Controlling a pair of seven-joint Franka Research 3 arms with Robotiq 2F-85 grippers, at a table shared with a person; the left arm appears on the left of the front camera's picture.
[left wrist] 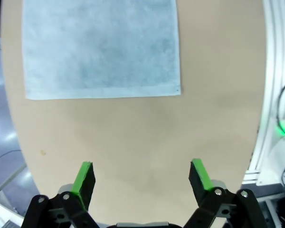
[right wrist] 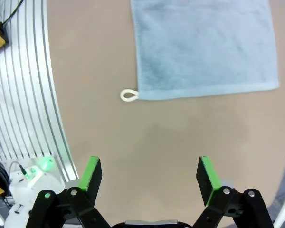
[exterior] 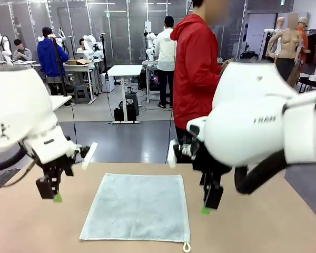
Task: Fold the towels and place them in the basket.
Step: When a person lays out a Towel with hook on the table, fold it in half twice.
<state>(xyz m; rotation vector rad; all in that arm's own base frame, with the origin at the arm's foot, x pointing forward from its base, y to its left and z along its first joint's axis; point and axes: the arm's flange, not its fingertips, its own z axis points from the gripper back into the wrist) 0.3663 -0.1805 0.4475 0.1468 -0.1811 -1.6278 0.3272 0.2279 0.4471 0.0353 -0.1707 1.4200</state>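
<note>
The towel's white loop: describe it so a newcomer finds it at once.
On the tan table one pale blue-grey towel lies flat in the middle. At its near right corner in the front view, a small white loop sticks out onto the table, the only white, ring-shaped piece on the cloth.

The towel point(exterior: 137, 206) is a pale blue-grey, plain and unpatterned apart from a faint terry mottling, with a small white loop point(right wrist: 128, 95) at one edge. The counter point(exterior: 263, 226) under it is a flat, even tan. Beside the counter runs a silver metal frame point(right wrist: 23, 95) striped with parallel grooves. The left arm point(exterior: 16, 110) and right arm point(exterior: 258, 121) are glossy white. The left end effector point(left wrist: 142, 175) and right end effector point(right wrist: 149, 173) are black, tipped with bright green pads point(left wrist: 84, 175). The person's jacket point(exterior: 196, 68) is solid red, and the floor point(exterior: 121, 139) beyond is dull grey.
</note>
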